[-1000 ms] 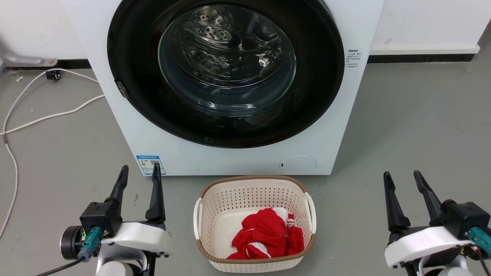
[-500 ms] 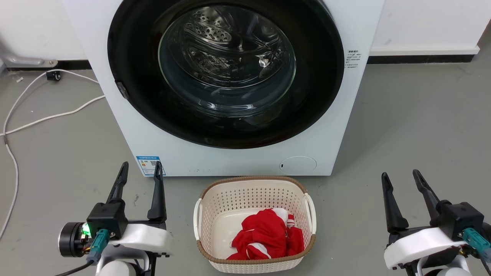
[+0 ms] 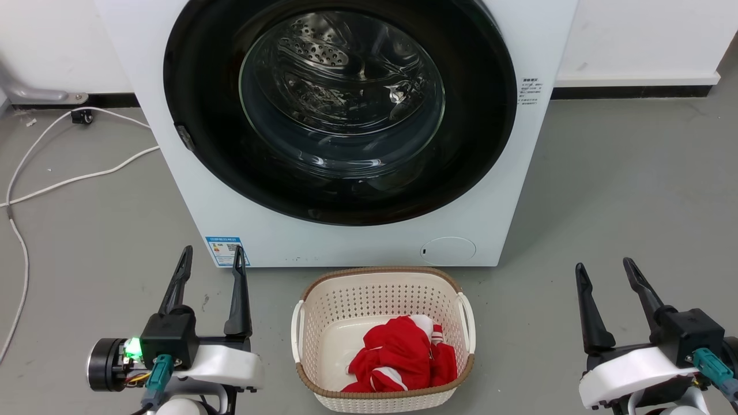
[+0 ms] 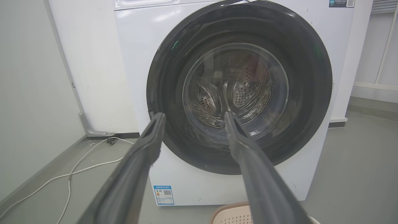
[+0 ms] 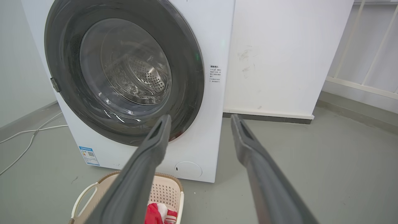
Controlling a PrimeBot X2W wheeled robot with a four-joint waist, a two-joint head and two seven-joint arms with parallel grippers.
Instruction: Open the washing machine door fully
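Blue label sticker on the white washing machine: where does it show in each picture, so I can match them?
Head view: small blue label sticker lower left, at the white washing machine's bottom left corner.
Left wrist view: sticker near bottom edge, left of centre.
Right wrist view: sticker lower left.
Shared landmark: round glossy black washing machine door, up and right of it everywhere.

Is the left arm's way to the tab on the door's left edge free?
Probably yes: the left gripper is open, only floor between it and the tab; the basket sits to its right.
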